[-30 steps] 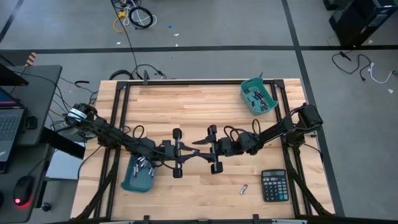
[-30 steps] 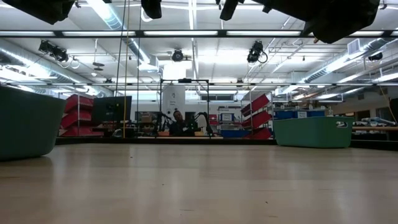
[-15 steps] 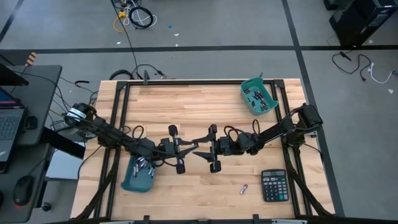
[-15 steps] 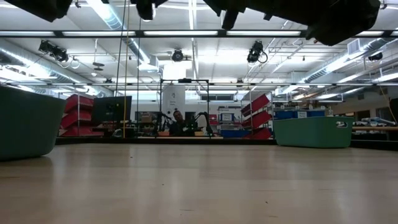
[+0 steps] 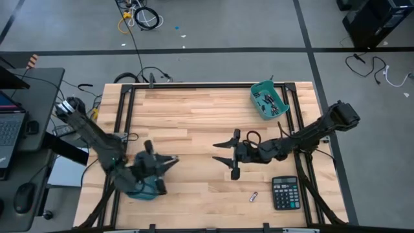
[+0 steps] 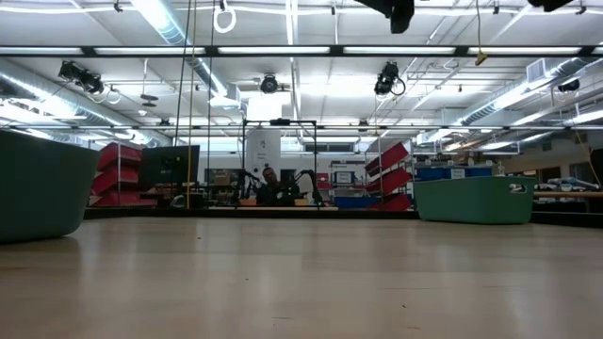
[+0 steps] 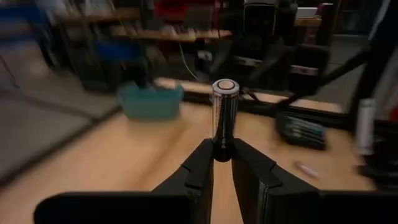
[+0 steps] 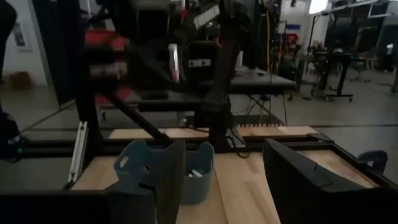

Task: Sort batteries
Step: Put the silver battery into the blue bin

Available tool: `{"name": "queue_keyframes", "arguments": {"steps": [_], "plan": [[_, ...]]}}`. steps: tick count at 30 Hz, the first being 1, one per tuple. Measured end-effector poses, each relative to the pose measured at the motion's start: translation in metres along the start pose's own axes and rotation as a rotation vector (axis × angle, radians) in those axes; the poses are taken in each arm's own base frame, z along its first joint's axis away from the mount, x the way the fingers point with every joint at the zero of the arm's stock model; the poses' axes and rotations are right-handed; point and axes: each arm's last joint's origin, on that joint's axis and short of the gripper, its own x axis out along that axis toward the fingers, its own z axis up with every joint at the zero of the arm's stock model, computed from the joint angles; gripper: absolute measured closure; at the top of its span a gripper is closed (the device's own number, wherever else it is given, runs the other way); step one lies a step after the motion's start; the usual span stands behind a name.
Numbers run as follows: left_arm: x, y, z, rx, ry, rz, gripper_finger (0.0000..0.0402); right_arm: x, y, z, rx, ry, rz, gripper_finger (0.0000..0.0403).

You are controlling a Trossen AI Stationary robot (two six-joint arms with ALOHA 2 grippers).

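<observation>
Battery [image 7: 224,112] stands upright, pinched in the left gripper [image 7: 222,155] above the near-left teal bin [image 5: 141,189], I think. Right gripper [image 5: 223,152] hangs spread wide, empty, mid-table. Another battery [image 5: 254,196] lies beside the calculator [image 5: 284,192].

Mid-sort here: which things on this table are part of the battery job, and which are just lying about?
Part of the job:
- battery pinched in the left gripper
- loose battery by the calculator
- batteries in the far teal bin
- near teal bin
- right gripper, jaws open, empty

Lying about:
- calculator
</observation>
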Motion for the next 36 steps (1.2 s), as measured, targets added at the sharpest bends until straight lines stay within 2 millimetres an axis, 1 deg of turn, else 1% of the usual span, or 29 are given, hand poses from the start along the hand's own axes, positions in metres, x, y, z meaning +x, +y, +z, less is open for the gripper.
{"name": "queue_keyframes", "arguments": {"steps": [2, 4, 5, 7, 9, 12, 14, 16, 18, 23, 28, 32, 36], "plan": [[-0.009, 0.007, 0.011, -0.089, 0.082, -0.054, 0.0349, -0.001, -0.001, 0.001, 0.000, 0.004, -0.006, 0.0203], [-0.015, 0.012, 0.019, -0.180, 0.234, -0.138, 0.0349, 0.000, -0.001, 0.000, -0.002, 0.010, -0.009, 0.0204], [-0.017, 0.015, 0.020, -0.236, 0.333, -0.162, 0.0349, 0.000, -0.001, -0.001, 0.000, 0.011, -0.010, 0.0205], [-0.022, 0.021, 0.014, -0.332, 0.575, -0.178, 0.0349, 0.000, -0.001, -0.002, 0.011, 0.018, -0.009, 0.0206], [-0.029, 0.023, 0.004, -0.420, 0.814, -0.158, 0.0349, 0.000, -0.001, -0.003, 0.019, 0.031, -0.009, 0.0206], [-0.043, 0.027, -0.011, -0.418, 1.107, -0.079, 0.0349, 0.000, -0.001, -0.004, 0.029, 0.039, -0.010, 0.0205], [-0.052, 0.035, -0.018, -0.387, 1.201, 0.044, 0.0349, 0.000, -0.001, -0.004, 0.031, 0.040, -0.010, 0.0205], [-0.055, 0.041, -0.023, -0.386, 1.217, 0.176, 0.0349, 0.000, 0.000, -0.004, 0.031, 0.042, -0.007, 0.0206], [-0.054, 0.040, -0.025, -0.409, 1.210, 0.225, 0.0349, -0.001, 0.001, -0.004, 0.037, 0.044, -0.004, 0.0207], [-0.050, 0.030, -0.029, -0.444, 1.182, 0.200, 0.0349, -0.002, 0.003, -0.005, 0.038, 0.048, 0.002, 0.0208], [-0.047, 0.023, -0.035, -0.440, 1.195, 0.220, 0.0346, -0.001, 0.003, -0.005, 0.038, 0.048, 0.002, 0.0207], [-0.047, 0.021, -0.038, -0.431, 1.217, 0.230, 0.0330, -0.001, 0.003, -0.005, 0.038, 0.048, 0.002, 0.0209], [-0.047, 0.021, -0.038, -0.430, 1.218, 0.230, 0.0307, -0.001, 0.003, -0.005, 0.040, 0.048, 0.002, 0.0207]]}}
